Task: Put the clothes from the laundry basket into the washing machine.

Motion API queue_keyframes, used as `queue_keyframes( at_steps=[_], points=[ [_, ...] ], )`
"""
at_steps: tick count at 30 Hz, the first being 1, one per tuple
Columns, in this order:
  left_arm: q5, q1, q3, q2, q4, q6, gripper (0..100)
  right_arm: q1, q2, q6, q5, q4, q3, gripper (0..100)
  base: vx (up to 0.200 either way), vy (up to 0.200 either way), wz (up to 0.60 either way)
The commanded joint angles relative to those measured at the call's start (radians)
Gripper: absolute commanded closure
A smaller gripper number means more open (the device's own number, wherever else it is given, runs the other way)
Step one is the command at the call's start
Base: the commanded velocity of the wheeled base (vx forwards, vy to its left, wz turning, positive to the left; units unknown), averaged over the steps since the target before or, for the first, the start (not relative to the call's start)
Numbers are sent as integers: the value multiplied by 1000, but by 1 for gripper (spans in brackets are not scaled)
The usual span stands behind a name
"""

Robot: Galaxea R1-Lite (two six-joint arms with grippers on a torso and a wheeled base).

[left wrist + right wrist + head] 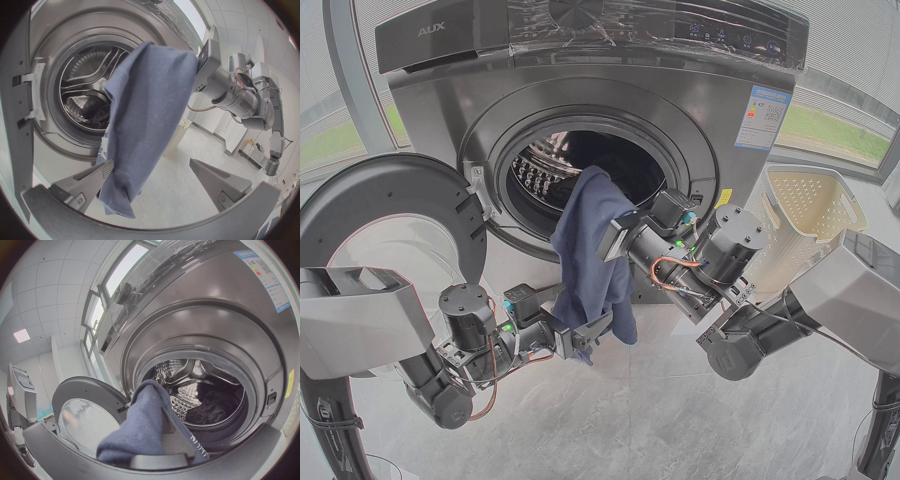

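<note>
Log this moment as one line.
right pincer: shut on navy garment, before washing machine opening | left pincer: open at hem | drum: dark clothes inside | door: open

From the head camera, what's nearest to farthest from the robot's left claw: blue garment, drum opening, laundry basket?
1. Blue garment, hanging right at the left gripper.
2. Drum opening, above and behind it.
3. Laundry basket, off at the far right.

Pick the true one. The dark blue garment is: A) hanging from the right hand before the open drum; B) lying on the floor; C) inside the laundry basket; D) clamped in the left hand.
A: the right hand grips the dark blue garment at its top, so it hangs before the drum; the left hand is open by its lower end.
</note>
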State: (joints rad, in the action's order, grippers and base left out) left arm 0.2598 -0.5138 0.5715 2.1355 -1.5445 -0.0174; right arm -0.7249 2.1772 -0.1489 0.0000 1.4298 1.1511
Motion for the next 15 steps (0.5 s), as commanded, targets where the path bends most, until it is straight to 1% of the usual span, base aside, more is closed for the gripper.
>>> queue_keyframes(
  at_steps=[1,6,10,11,15],
  points=[
    [-4,-9,70,81,0,-4,0,-27,-11,0,-2,0,-1,100,0,0,0],
    [-11,-5,154,142,0,-2,0,-54,-31,0,-5,-3,-1,100,0,0,0],
    [-30,3,200,167,0,-7,0,-65,-47,0,-18,-14,-2,100,0,0,0],
    [-50,12,226,176,0,-16,0,-71,-59,-1,-21,-17,-4,100,0,0,0],
    [-79,24,277,201,1,-24,0,-79,-70,-3,-23,-17,-5,100,0,0,0]
  ],
)
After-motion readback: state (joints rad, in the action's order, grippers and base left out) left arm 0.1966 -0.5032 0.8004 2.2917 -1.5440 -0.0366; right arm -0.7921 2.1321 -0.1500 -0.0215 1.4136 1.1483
